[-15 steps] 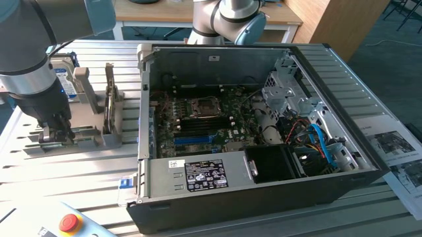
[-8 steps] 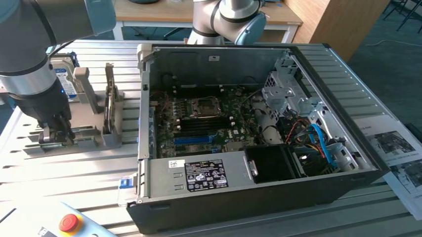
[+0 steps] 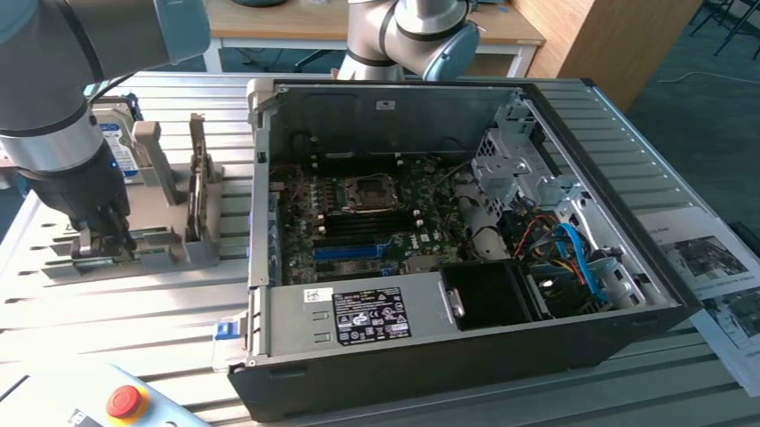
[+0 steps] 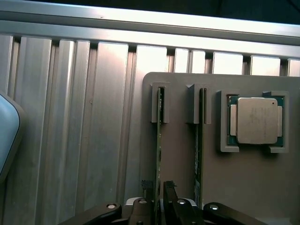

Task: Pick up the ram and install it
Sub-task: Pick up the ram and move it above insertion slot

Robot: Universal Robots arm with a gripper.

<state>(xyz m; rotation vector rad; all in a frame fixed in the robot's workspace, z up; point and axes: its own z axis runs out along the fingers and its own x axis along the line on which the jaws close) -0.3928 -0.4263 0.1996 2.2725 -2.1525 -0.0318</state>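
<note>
Gripper (image 4: 158, 185) jaws slightly spread, astride thin green ram (image 4: 160, 126) set upright in slotted grey holder (image 4: 180, 145) on ribbed aluminium table (image 4: 70, 117)

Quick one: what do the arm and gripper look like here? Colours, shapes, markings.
Arm: round silver-grey tubes, pale blue joint caps, black lower section. Gripper: black, with two narrow fingers on angular black links and bright silver bolts. No markings legible.
</note>
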